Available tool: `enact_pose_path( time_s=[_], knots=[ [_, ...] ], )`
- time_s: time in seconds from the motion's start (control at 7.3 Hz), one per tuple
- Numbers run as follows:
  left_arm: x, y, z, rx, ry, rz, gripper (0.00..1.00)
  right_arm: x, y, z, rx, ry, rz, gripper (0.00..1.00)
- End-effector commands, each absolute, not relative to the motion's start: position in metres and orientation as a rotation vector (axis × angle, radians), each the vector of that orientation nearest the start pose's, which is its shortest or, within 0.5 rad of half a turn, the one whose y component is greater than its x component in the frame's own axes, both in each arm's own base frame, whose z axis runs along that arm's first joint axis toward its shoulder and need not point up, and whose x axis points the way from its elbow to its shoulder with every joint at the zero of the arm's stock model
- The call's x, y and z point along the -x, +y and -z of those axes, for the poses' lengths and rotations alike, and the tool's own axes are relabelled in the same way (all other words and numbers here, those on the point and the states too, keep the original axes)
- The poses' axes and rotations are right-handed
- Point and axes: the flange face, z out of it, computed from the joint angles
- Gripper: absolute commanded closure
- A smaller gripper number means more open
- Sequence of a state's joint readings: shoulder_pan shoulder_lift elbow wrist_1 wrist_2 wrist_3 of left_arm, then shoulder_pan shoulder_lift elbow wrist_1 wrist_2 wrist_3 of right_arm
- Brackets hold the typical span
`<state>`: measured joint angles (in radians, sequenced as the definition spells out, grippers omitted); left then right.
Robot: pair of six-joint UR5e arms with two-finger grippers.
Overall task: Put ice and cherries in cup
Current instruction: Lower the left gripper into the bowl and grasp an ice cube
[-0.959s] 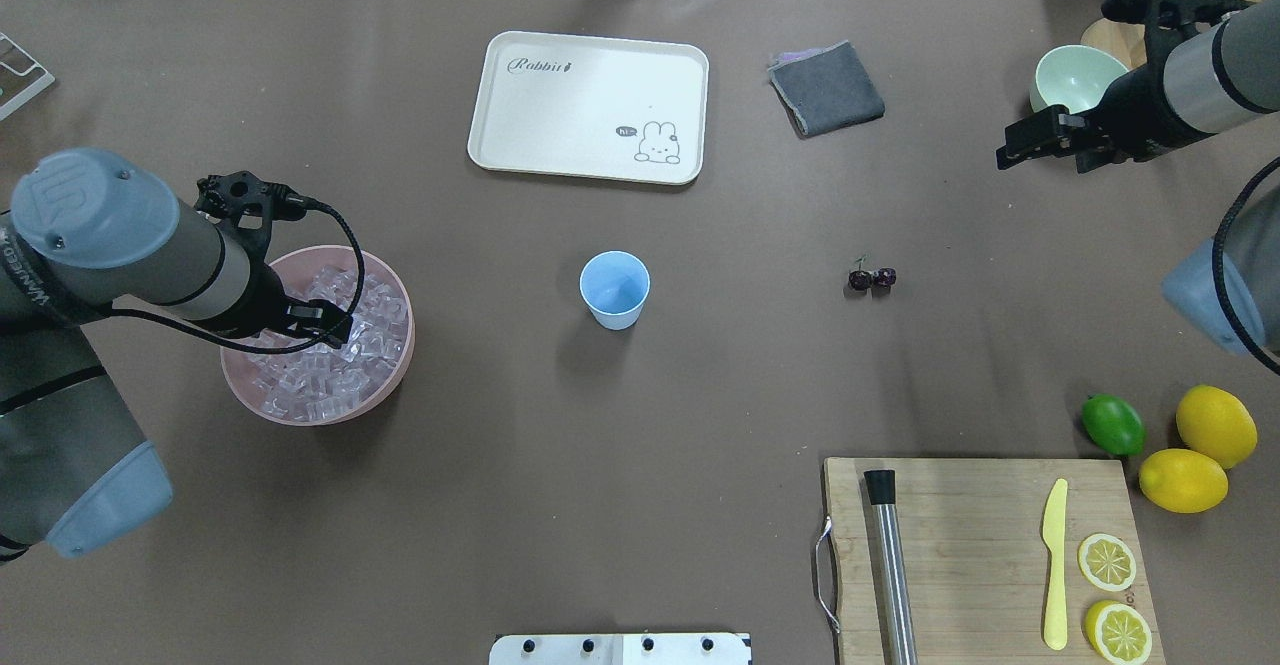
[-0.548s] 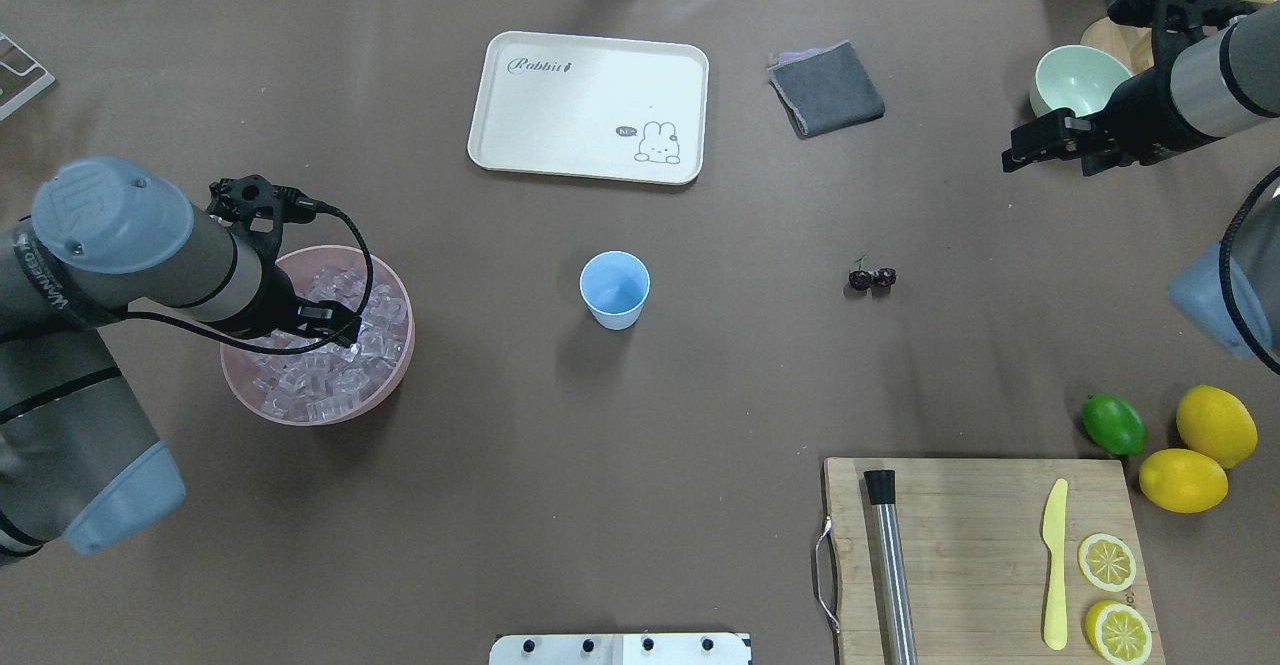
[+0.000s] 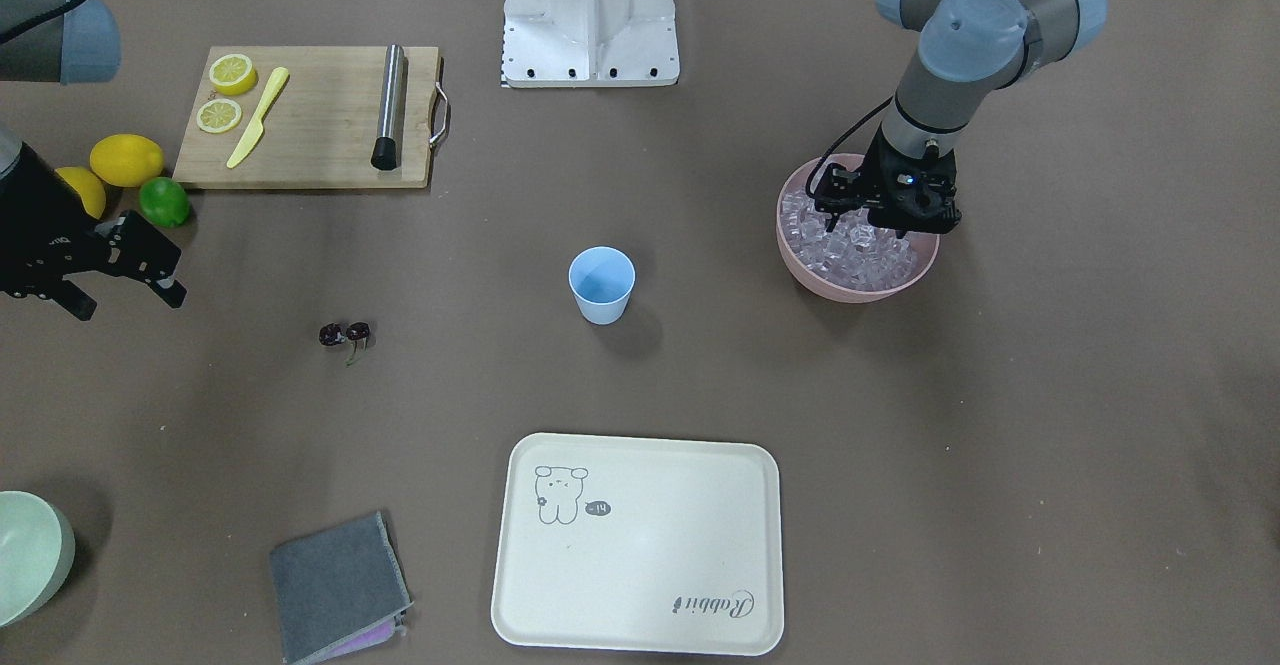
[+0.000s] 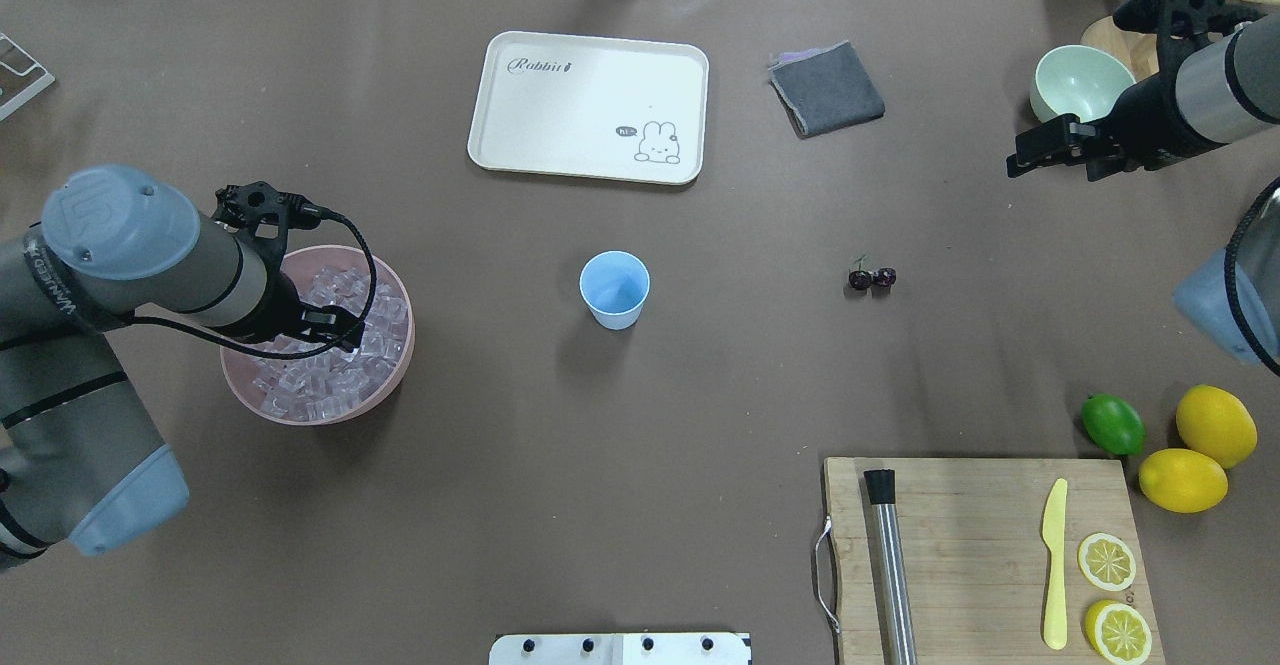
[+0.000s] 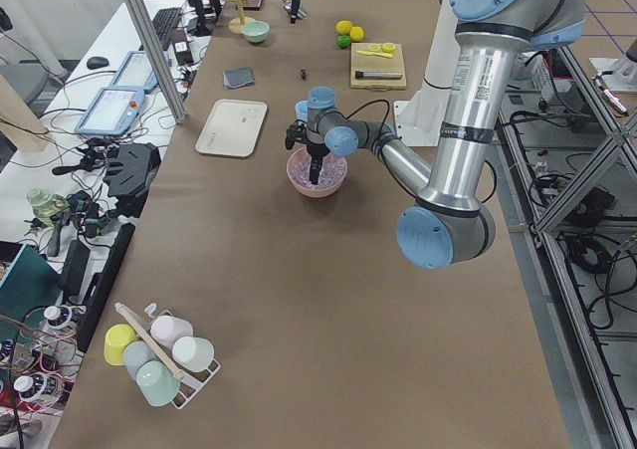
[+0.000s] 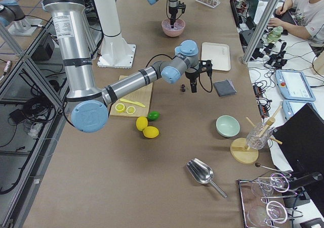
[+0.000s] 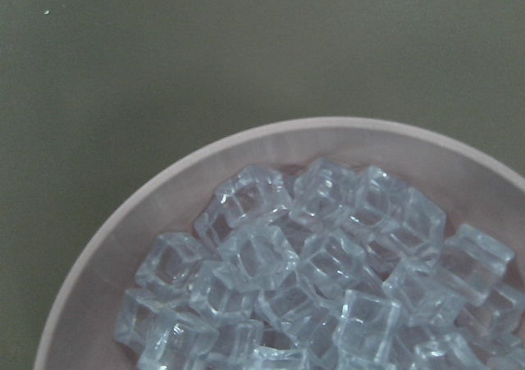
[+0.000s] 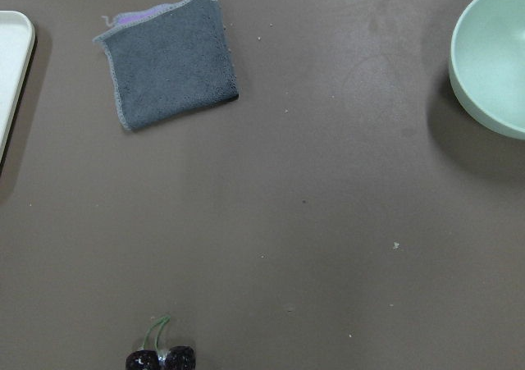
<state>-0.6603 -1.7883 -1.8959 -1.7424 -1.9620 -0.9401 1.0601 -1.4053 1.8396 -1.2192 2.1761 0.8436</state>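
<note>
- Two grippers are mine at this table. I am hanging the left gripper [image 4: 338, 327] low over the pink bowl [image 4: 300, 413], with its tips down among the ice [image 7: 328, 263].
- Its jaws are standing wide apart, and they are not holding a cube.
- Ice is filling that bowl in a heap of clear cubes, and my left wrist view is looking straight down on them.
- I am holding my right gripper [image 3: 135, 303] above bare table near the pale green bowl [image 4: 1075, 80], its fingers spread wide and gripping nothing.
- The cup [image 4: 614, 288] is standing upright in the middle of the table, well apart from both grippers, with its blue bottom showing.
- The cherries [image 4: 872, 278] are lying on the table between the cup and my right gripper, touching neither.
- A grey cloth [image 4: 826, 88] is lying farther out, beside the cream tray [image 4: 560, 145].
</note>
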Motion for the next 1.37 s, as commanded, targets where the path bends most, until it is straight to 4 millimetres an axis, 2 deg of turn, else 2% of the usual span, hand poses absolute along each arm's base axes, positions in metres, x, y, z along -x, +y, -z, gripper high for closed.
enact_pose_path(
  time_s=[0.0, 0.27, 0.69, 0.96, 1.1, 1.23],
  knots=[
    [-0.389, -0.417, -0.38, -0.111, 0.789, -0.095, 0.08, 0.203, -0.52, -0.406, -0.234, -0.918, -0.072, 0.01],
    [-0.396, -0.413, -0.378, -0.098, 0.793, -0.083, 0.15, 0.202, -0.518, -0.409, -0.232, -0.915, -0.074, 0.01],
    [-0.397, -0.414, -0.379, -0.097, 0.79, -0.085, 0.32, 0.202, -0.516, -0.413, -0.232, -0.902, -0.079, 0.01],
    [-0.397, -0.413, -0.379, -0.101, 0.791, -0.091, 0.52, 0.202, -0.515, -0.417, -0.228, -0.898, -0.08, 0.01],
    [-0.394, -0.412, -0.371, -0.117, 0.811, -0.095, 0.62, 0.197, -0.507, -0.417, -0.232, -0.898, -0.081, 0.01],
    [-0.391, -0.41, -0.37, -0.12, 0.815, -0.096, 0.76, 0.197, -0.506, -0.414, -0.236, -0.901, -0.077, 0.01]
  ],
)
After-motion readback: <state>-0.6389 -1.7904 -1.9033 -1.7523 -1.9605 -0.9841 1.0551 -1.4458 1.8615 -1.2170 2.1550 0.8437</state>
